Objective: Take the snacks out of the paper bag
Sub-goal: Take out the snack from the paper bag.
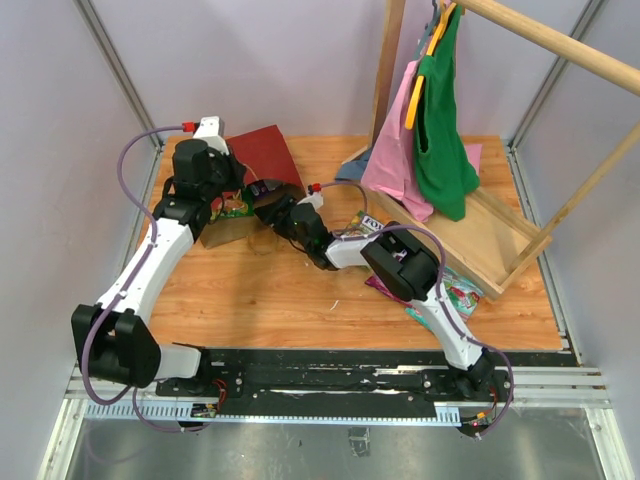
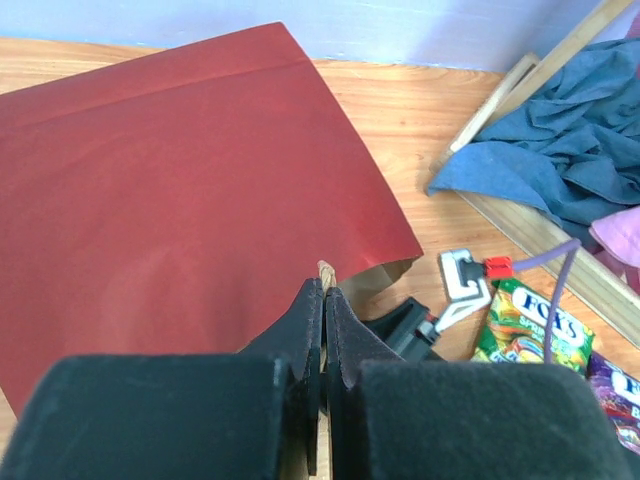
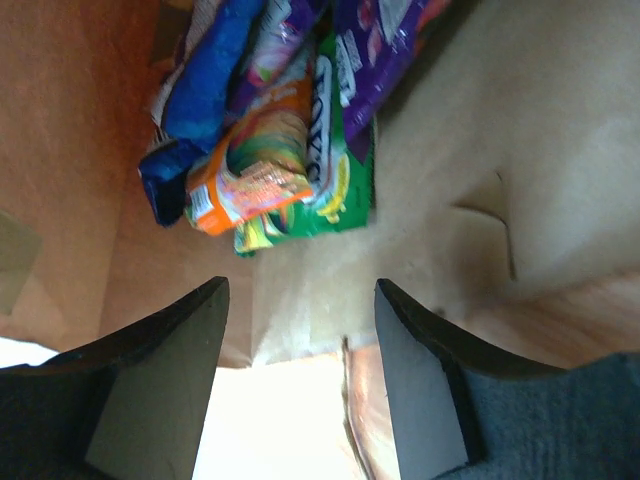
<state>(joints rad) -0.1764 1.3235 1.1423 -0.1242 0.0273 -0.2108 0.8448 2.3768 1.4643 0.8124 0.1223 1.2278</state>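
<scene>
The bag [image 1: 268, 150] lies on its side at the far left of the surface [image 1: 260, 290], with a red side up and its mouth toward the arms. The left tool [image 2: 324, 292] is fully closed at the mouth of the bag and pinches a thin pale piece there. Whether this piece is the twine or the paper edge, I cannot tell.

The right tool [image 3: 300, 385] is inside the mouth, over the brown inner paper. Its two fingers [image 3: 160, 390] stand apart and nothing is between them. Ahead of them, deeper in the bag, some snacks lie in a pile: a blue packet [image 3: 205, 90], an orange packet [image 3: 250, 175], a green packet [image 3: 345, 190] and a purple packet [image 3: 385, 50]. The tool does not touch them.

Other snacks are outside on the surface. A Fox's packet [image 2: 525, 325] lies right of the bag, near a wooden frame [image 2: 500, 100] with a blue cloth [image 2: 570, 160]. Loose packets [image 1: 458, 293] lie beside the right arm.
</scene>
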